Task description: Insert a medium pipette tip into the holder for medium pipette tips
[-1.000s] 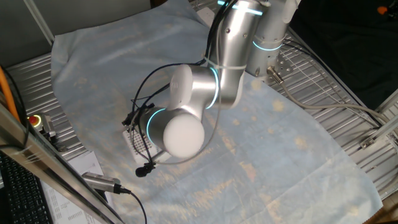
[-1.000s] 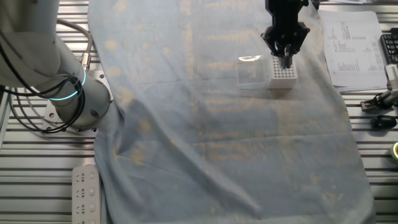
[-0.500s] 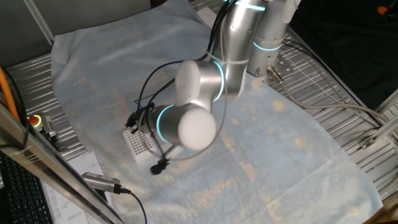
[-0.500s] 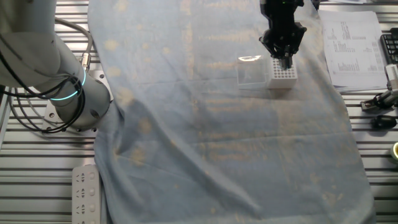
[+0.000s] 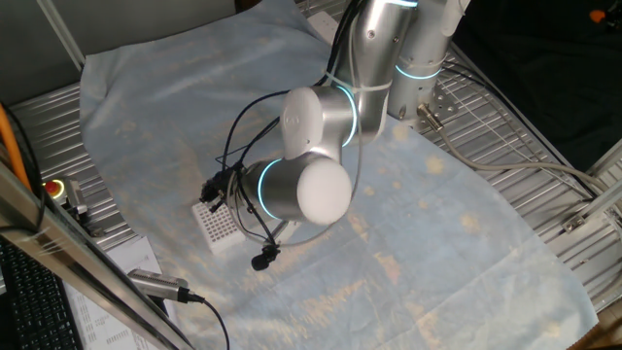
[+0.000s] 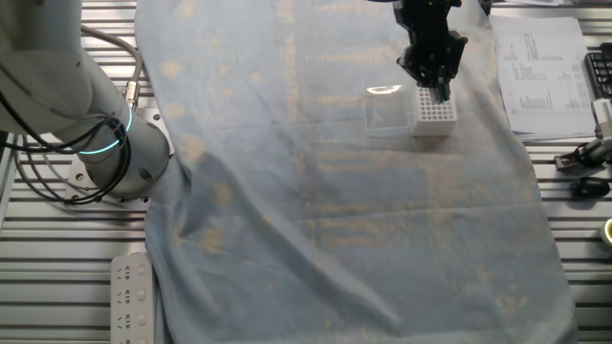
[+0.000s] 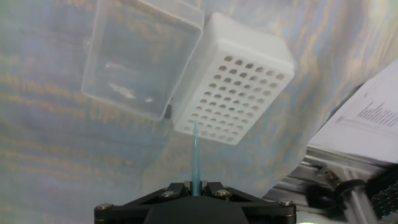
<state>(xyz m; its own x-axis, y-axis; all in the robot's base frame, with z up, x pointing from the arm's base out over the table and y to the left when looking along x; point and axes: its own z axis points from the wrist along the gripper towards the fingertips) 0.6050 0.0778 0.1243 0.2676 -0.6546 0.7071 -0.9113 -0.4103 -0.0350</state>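
Pale blue plastic, the 1 medium pipette tip stands out of the gripper, pinched at its wide end so that the narrow end points ahead at the holder for medium pipette tips. The jaws are drawn in narrow on that wide end, which I judge is what keeps the sliver straight along the fingers and lets the point lead into a hole. In the hand view the point lies over the holder's near edge row of holes, though whether it touches the block or hangs above it cannot be told.

Only 1 holder shows, a white block with a grid of dark holes, none of them visibly filled. Just beside it, edge against edge or very nearly, sits 1 clear plastic box with a few faint slivers inside, too blurred to count. Both rest on the pale cloth toward the far right part of the bench in the other fixed view, near the edge where 1 printed sheet lies. Keeping the box next to the holder makes for a short trip between them, I would say.

The 1 arm bends over the pair, hiding most of the box from one fixed view.
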